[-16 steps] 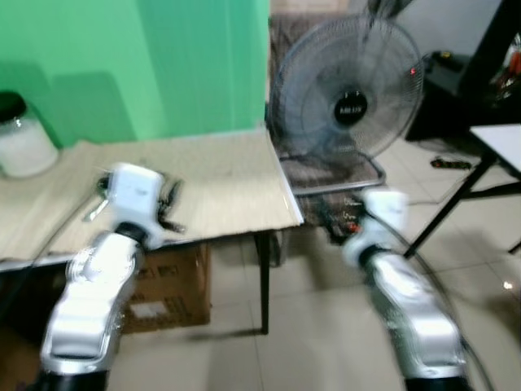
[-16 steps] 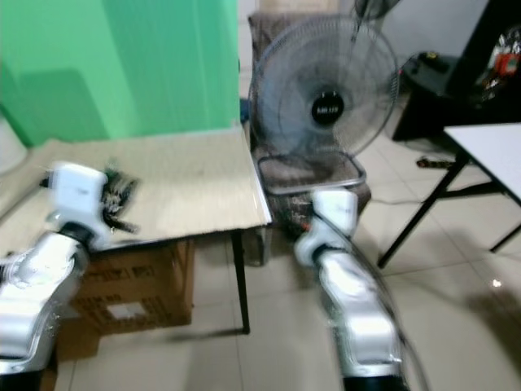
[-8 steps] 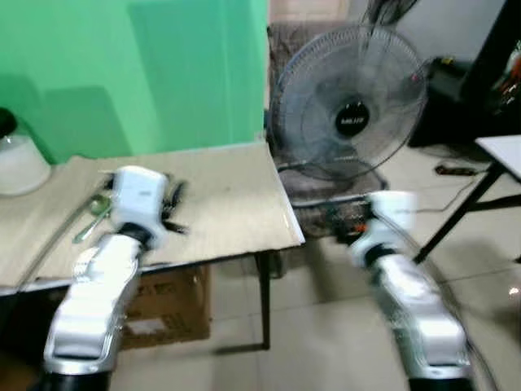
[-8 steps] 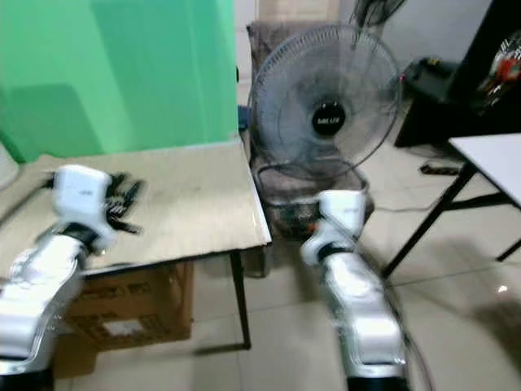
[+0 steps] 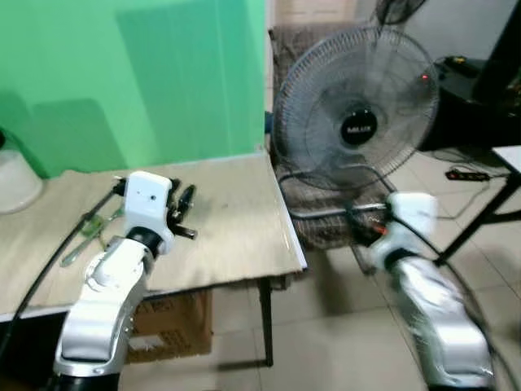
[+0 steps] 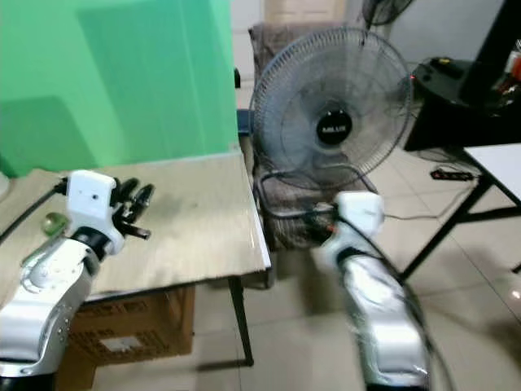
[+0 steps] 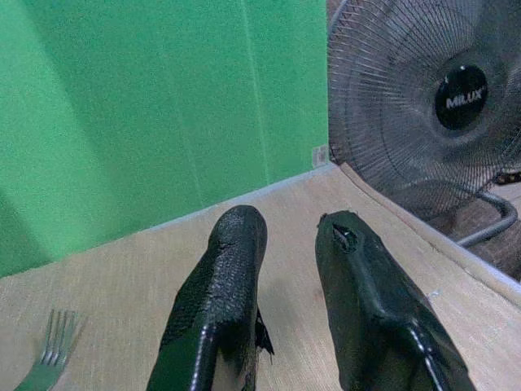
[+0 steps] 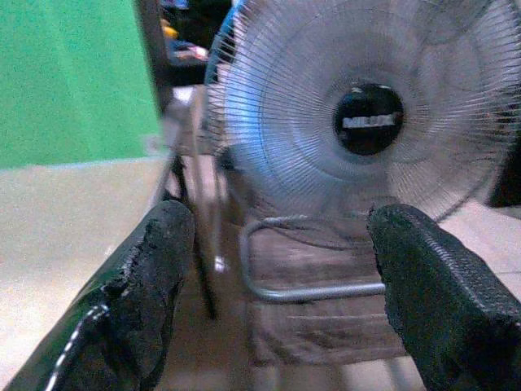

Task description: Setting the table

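Left pincer point(image 7: 281, 318) released, centre frame, over tabltop point(image 5: 236, 220) | we judge fork point(image 7: 50, 358) next | right pincer point(image 8: 281, 301) released beside fan point(image 5: 358, 130), moving

One green-handled fork point(image 7: 50, 356) counted, one beige-topped counter point(image 5: 236, 228), one Milux standing fan point(image 5: 358, 130), one cardboard box point(image 6: 130, 330) under the counter, one white jar point(image 5: 15, 175), one white side table point(image 6: 496, 163), two robot arms, two pincers.

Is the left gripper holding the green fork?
No, the left gripper is empty; the green fork lies apart on the beige table.
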{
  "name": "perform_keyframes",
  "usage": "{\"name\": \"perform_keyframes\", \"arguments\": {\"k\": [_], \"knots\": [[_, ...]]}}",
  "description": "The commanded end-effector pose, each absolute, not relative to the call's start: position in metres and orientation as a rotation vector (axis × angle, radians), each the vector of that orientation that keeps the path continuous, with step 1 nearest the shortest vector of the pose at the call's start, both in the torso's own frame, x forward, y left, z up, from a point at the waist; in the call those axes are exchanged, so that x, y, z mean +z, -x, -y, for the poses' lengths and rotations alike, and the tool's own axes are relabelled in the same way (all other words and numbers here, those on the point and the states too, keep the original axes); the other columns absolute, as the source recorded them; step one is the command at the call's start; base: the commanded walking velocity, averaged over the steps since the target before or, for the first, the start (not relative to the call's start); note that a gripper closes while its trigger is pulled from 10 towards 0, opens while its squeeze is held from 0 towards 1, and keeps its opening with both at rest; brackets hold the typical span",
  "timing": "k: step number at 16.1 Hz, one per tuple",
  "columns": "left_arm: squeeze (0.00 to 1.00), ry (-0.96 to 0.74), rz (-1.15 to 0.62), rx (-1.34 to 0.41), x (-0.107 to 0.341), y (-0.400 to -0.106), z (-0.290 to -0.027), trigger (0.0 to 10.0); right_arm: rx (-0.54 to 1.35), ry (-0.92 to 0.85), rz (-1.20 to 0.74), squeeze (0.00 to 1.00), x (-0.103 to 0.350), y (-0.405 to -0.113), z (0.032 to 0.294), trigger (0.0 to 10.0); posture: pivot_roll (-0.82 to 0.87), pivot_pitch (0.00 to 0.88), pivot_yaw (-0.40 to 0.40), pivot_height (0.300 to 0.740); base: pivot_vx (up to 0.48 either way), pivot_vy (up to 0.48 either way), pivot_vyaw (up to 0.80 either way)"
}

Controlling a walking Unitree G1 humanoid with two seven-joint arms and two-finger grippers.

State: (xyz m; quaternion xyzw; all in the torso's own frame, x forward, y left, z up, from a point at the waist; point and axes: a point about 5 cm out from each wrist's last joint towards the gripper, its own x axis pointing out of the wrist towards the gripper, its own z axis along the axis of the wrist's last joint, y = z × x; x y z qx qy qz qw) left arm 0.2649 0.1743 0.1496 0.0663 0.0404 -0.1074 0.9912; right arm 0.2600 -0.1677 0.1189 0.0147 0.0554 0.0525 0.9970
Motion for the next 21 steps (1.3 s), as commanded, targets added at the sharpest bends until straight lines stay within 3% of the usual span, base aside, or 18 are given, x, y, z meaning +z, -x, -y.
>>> {"name": "perform_keyframes", "arguments": {"k": [1, 5, 8, 21], "knots": [[0.0, -0.129, -0.088, -0.174, 0.148, -0.263, -0.185, 10.0, 0.156, -0.031, -0.069, 0.0, 0.129, -0.26, 0.158, 10.0, 0.12, 0.0, 0.017, 0.74, 0.289, 0.0, 0.0], [0.0, -0.148, -0.129, -0.13, 0.137, -0.254, -0.188, 10.0, 0.133, -0.007, -0.096, 0.0, 0.125, -0.261, 0.164, 10.0, 0.13, 0.0, -0.021, 0.74, 0.0, 0.0, 0.0], [0.0, -0.167, -0.119, -0.146, 0.14, -0.251, -0.188, 10.0, 0.14, -0.121, -0.118, 0.0, 0.123, -0.261, 0.151, 10.0, 0.15, 0.0, -0.02, 0.74, 0.0, 0.087, 0.0], [0.0, -0.219, -0.108, -0.183, 0.154, -0.259, -0.195, 10.0, 0.143, -0.152, -0.135, 0.0, 0.12, -0.259, 0.142, 10.0, 0.16, 0.0, 0.002, 0.74, 0.0, 0.425, -0.17]]}}
